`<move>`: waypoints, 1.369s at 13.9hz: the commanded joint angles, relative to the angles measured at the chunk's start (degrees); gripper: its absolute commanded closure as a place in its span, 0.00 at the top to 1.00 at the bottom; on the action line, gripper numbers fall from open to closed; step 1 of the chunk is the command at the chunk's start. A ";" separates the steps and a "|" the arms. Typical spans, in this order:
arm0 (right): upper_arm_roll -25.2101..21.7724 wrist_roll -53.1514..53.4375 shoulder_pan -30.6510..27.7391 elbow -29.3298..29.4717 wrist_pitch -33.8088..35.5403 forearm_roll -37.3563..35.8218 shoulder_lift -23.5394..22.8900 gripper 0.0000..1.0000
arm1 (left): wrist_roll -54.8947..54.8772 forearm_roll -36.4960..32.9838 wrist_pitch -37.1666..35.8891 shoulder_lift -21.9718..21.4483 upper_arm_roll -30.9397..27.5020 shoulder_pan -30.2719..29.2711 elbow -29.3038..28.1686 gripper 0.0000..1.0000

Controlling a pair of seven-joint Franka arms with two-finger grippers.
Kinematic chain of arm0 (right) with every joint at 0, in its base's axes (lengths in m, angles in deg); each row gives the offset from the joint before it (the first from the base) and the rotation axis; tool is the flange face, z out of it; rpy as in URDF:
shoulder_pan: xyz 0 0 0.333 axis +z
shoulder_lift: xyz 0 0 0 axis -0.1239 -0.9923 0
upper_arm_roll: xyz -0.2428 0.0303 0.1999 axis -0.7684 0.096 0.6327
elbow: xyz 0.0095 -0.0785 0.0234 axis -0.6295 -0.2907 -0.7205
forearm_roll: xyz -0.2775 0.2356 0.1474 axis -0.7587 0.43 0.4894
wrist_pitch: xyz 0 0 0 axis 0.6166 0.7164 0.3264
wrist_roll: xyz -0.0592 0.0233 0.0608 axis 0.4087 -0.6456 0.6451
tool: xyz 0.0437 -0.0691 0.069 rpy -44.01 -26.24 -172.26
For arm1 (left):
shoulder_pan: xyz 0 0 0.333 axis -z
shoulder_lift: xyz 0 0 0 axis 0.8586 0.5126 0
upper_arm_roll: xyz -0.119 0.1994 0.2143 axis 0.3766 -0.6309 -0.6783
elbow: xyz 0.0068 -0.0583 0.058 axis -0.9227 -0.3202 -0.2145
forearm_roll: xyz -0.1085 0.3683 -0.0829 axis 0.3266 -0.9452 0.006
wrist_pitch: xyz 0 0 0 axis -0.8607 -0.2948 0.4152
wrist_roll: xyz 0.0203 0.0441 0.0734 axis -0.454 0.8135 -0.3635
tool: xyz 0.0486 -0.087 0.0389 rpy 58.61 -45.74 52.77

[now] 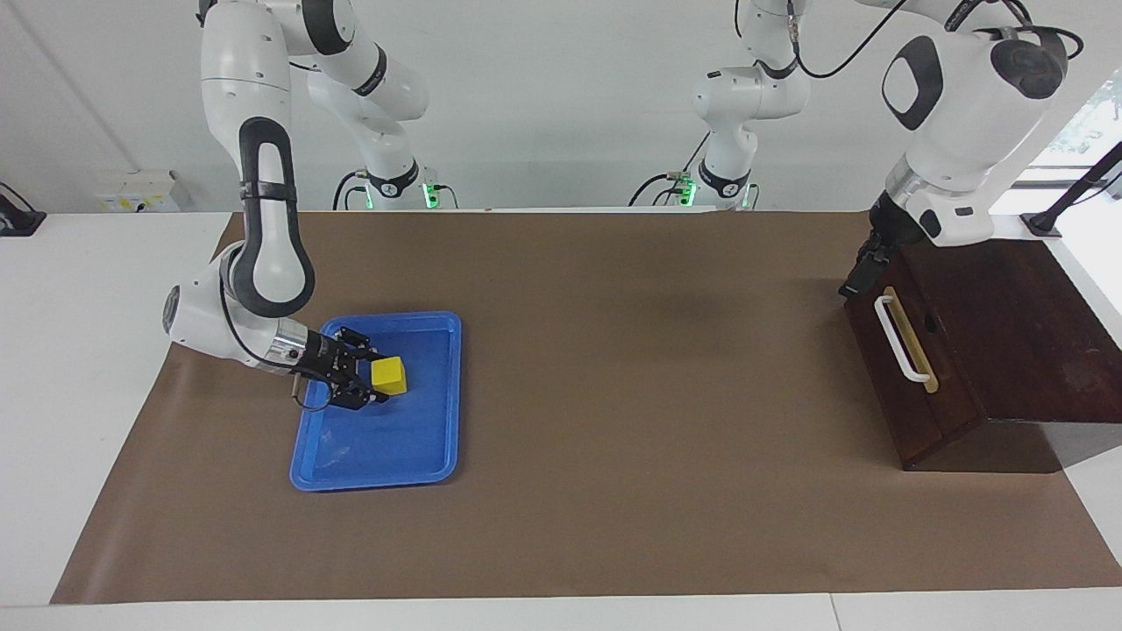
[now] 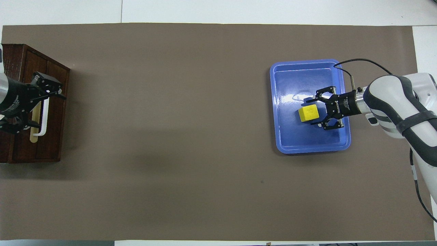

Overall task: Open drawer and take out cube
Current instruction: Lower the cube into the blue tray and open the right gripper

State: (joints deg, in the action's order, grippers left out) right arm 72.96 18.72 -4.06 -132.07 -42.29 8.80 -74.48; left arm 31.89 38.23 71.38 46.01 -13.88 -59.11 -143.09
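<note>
The yellow cube (image 1: 391, 375) lies in the blue tray (image 1: 421, 447) toward the right arm's end of the table; it also shows in the overhead view (image 2: 309, 113). My right gripper (image 1: 375, 379) is low in the tray, open, with a finger on either side of the cube (image 2: 311, 113). The drawer (image 1: 916, 386) sits flush in its dark wooden box (image 1: 1017, 333) at the left arm's end, and its white handle (image 1: 899, 338) is free. My left gripper (image 1: 859, 273) is open high up by the front of the drawer.
Brown paper (image 1: 614, 394) covers the table between the tray and the box. The blue tray (image 2: 283, 136) holds only the cube. White table edges (image 1: 88, 350) lie past the paper at both ends.
</note>
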 commanded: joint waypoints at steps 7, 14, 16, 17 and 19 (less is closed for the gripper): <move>0.46 0.35 4.15 5.56 2.14 -8.51 4.48 1.00 | -36.45 1.23 -11.58 3.72 -0.28 0.29 6.90 1.00; 1.51 -16.21 6.61 15.58 15.15 -31.69 11.24 1.00 | -45.88 0.80 -14.75 5.07 1.56 0.38 11.21 1.00; 1.51 -24.31 6.96 15.58 15.60 -35.67 13.35 1.00 | -45.98 0.88 -14.40 4.36 1.21 0.12 10.95 1.00; 1.51 -28.26 6.96 15.67 16.82 -37.51 14.58 1.00 | -45.37 0.88 -14.14 4.27 1.47 0.29 10.86 1.00; 1.51 -38.88 6.88 15.59 20.24 -40.76 18.26 1.00 | -44.23 0.62 -14.57 4.27 1.39 0.38 10.95 1.00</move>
State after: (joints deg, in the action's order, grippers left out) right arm 74.23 -11.30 3.22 -116.17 -25.15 -29.02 -59.86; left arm -12.67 38.56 58.11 50.57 -12.30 -58.85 -132.50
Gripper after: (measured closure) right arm 0.000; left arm 0.000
